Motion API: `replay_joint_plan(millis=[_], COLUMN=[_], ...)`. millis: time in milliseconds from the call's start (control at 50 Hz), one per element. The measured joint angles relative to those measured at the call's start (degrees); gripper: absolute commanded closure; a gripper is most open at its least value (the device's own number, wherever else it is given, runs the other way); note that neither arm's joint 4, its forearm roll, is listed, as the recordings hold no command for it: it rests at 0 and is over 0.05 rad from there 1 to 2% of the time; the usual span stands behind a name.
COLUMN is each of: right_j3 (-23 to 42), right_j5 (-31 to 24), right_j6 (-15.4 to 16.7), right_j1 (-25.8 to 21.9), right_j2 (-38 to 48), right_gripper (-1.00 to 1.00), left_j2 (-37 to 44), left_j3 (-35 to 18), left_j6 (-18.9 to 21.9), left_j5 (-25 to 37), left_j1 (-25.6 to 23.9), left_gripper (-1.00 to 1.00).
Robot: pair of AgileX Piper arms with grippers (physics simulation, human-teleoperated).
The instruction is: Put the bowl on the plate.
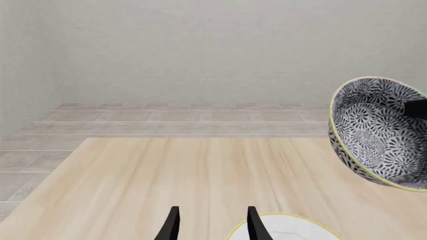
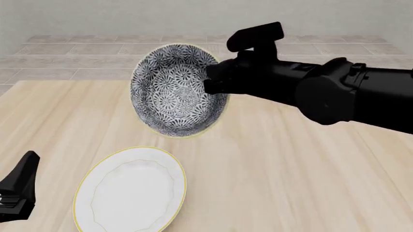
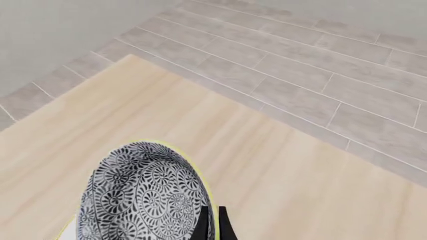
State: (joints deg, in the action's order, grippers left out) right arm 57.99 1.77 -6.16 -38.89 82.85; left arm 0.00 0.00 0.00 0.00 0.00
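Note:
The bowl (image 2: 171,92), with a dark blue-grey and white floral pattern and a thin yellow rim, hangs tilted in the air above the table, its opening turned toward the camera. My right gripper (image 2: 210,85) is shut on its rim. In the right wrist view the fingers (image 3: 201,224) pinch the rim of the bowl (image 3: 140,197). The white plate (image 2: 132,191) with a gold rim lies flat on the table, nearer and lower than the bowl. My left gripper (image 1: 213,222) is open and holds nothing. It sits low beside the plate (image 1: 300,230), with the bowl (image 1: 380,132) in sight.
The light wooden table (image 2: 297,179) ends at a far edge, with a grey tiled floor (image 2: 96,53) and a pale wall beyond. The left arm (image 2: 19,191) rests at the near left corner. The right arm (image 2: 335,92) reaches in from the right.

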Motion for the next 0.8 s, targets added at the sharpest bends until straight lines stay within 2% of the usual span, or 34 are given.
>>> replay_joint_plan(millis=[800], right_j3=[1.25], right_j5=[1.33], right_j6=[-1.55], right_j1=[-5.03], right_j2=[3.66], right_gripper=[1.0], left_j2=[0.0], left_j3=[0.0], left_j6=[0.0], left_j5=[0.0], left_j1=[0.0], left_gripper=[-1.0])
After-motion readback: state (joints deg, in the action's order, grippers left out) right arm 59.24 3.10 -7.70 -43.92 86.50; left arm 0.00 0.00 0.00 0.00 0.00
